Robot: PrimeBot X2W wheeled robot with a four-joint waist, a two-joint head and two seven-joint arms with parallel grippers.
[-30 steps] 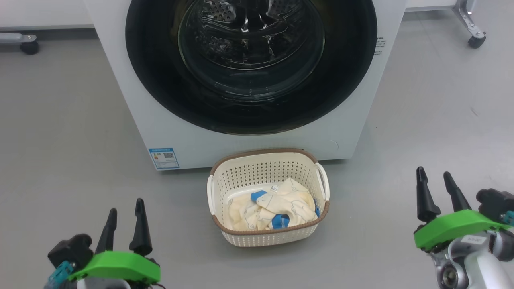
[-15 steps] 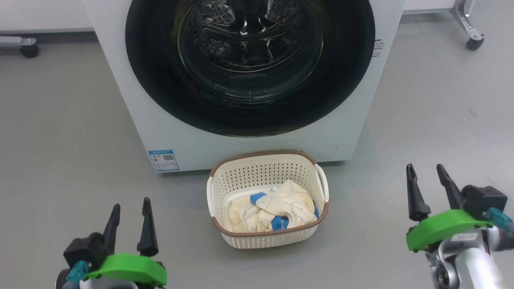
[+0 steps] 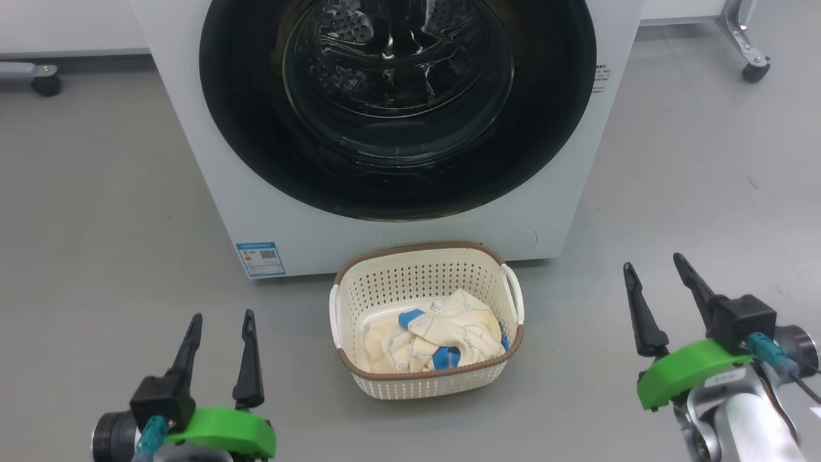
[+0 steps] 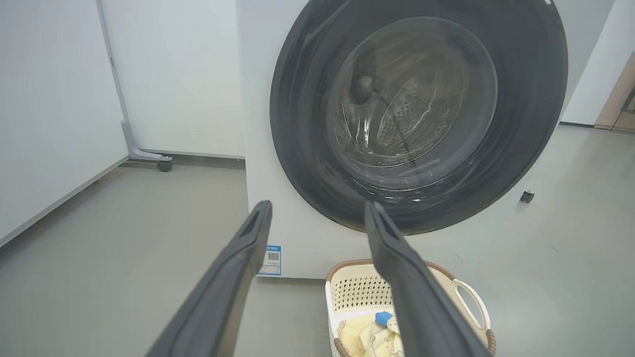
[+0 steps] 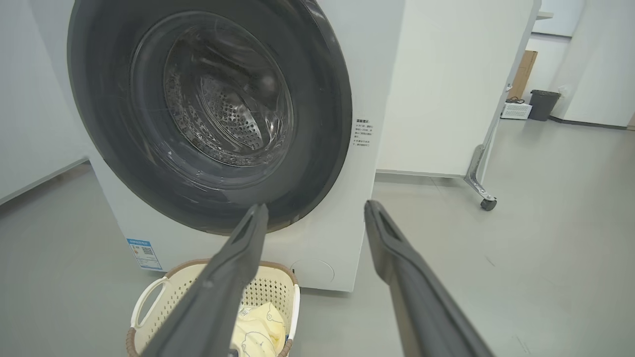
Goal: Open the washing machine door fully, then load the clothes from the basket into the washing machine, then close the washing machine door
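Washing machine door [image 3: 240,147] is closed; basket [image 3: 426,251] with clothes [image 3: 449,330] stands on floor [image 3: 96,224] just before washing machine [image 3: 385,234]. Left gripper [image 3: 221,317] and right gripper [image 3: 653,262] hover wide open, empty. Right wrist view adds dark bin [image 5: 543,104] far off.

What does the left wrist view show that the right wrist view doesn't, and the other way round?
Left wrist view's own: the left gripper, open, and a wheeled white panel to the left of the washer. Right wrist view's own: the right gripper, open, a printed notice beside the door, a dark bin and a cardboard box far off. Shared: the washing machine with the washing machine door shut, the blue label, and the basket holding the clothes.
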